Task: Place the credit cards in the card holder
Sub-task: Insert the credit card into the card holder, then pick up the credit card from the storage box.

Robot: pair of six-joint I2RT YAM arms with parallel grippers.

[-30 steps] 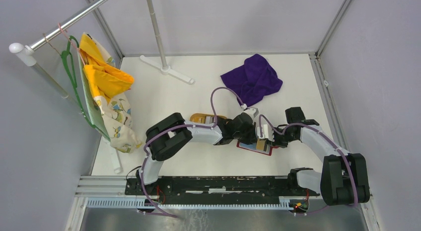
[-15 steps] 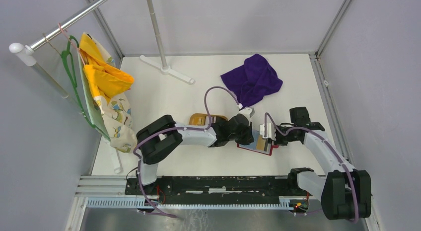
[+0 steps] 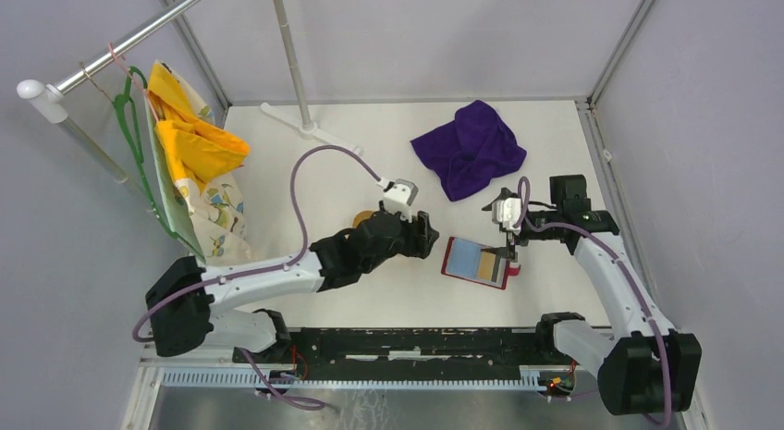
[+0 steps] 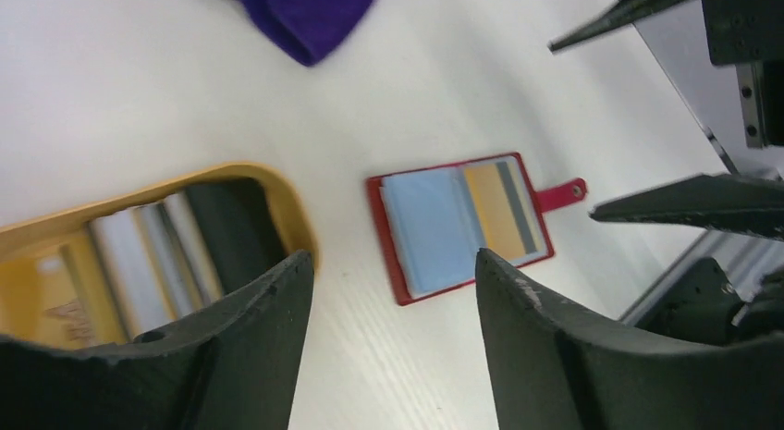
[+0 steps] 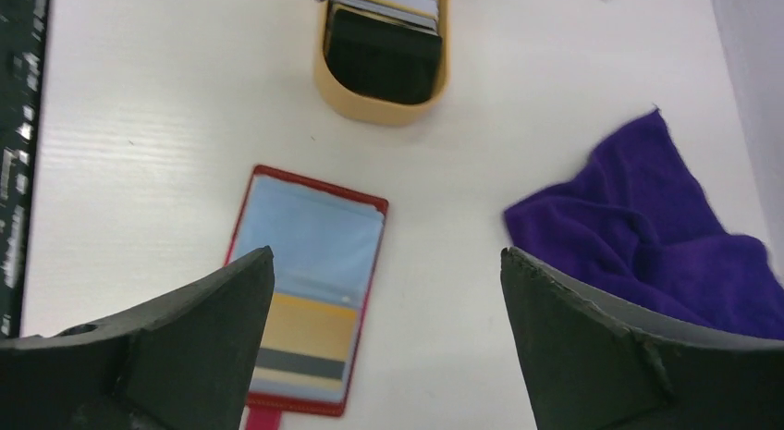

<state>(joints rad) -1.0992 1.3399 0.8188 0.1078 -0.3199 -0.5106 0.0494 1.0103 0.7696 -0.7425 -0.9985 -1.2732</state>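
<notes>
The red card holder lies open and flat on the table, with a yellow, grey-striped card in its clear sleeve. More credit cards, white, grey and black, stand in the tan oval tray, which my left arm mostly hides in the top view. My left gripper hovers open just left of the holder, nothing between its fingers. Above the holder's right edge, my right gripper stands wide open and empty. The tray and holder both show in the right wrist view.
A purple cloth lies crumpled behind the holder. A clothes rack foot stands at the back left, with yellow and patterned garments hanging on the left. The black rail runs along the near edge.
Both grippers have opened and drawn back from the card holder. The left arm swung left and stretched out; the right gripper lifted away. The holder now lies uncovered.
</notes>
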